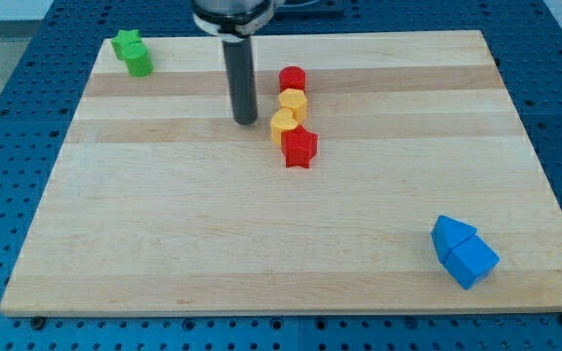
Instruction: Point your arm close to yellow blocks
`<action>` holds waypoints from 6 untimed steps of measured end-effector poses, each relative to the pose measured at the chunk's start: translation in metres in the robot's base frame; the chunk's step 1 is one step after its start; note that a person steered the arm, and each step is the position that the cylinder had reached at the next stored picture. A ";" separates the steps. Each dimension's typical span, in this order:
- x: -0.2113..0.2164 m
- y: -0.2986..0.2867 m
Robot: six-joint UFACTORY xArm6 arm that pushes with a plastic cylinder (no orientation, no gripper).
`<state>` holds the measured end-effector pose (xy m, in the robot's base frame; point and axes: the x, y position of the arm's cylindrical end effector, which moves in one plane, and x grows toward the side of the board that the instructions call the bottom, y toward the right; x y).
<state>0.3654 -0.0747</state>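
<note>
Two yellow blocks sit just right of the board's centre-top: a yellow hexagon-like block (294,101) and a yellow heart-like block (283,123) below it, touching. A red cylinder (293,78) stands above them and a red star (300,146) below, forming a short column. My tip (246,121) rests on the board just left of the yellow blocks, a small gap from the heart-like one, not touching.
Two green blocks (133,53) sit together at the board's top left corner. Two blue blocks (462,251) sit together at the bottom right. The wooden board (164,244) lies on a blue perforated table.
</note>
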 end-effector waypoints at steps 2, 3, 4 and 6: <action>0.014 0.006; 0.014 0.022; 0.014 0.033; 0.014 0.062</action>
